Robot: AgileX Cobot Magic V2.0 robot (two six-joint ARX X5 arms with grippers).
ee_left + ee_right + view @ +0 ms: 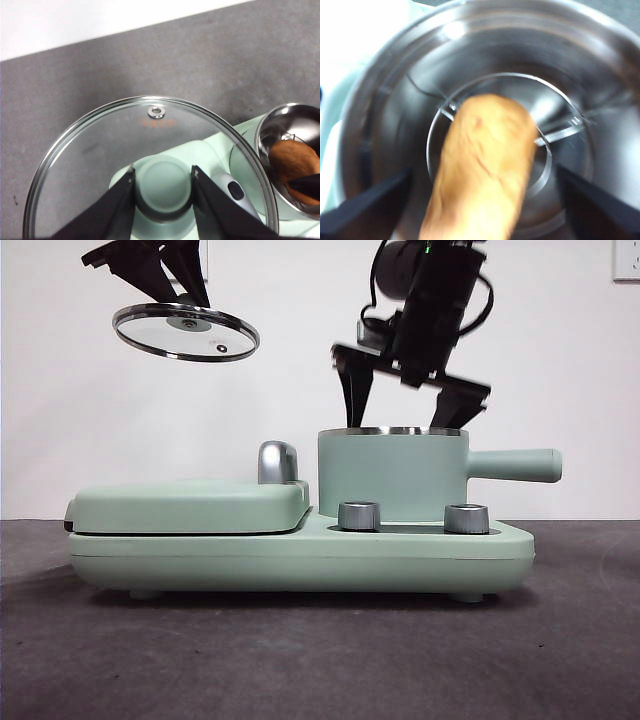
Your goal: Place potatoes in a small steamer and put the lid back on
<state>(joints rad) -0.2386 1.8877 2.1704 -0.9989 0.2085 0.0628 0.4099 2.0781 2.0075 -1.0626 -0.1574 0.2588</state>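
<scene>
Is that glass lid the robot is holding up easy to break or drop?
Probably breakable: the lid is clear glass in a thin steel rim. It looks stiff, holding its disc shape while tilted in the front view. Slipping seems unlikely, since the left gripper clamps the chunky green knob on both sides.

Both arms (432, 300) are black with tapered matte jaws (one carries a looping black cable).

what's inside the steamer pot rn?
The potato lies inside the small steamer on a wire rack, between the right gripper's open jaws. The floor beneath it is hidden.
</scene>
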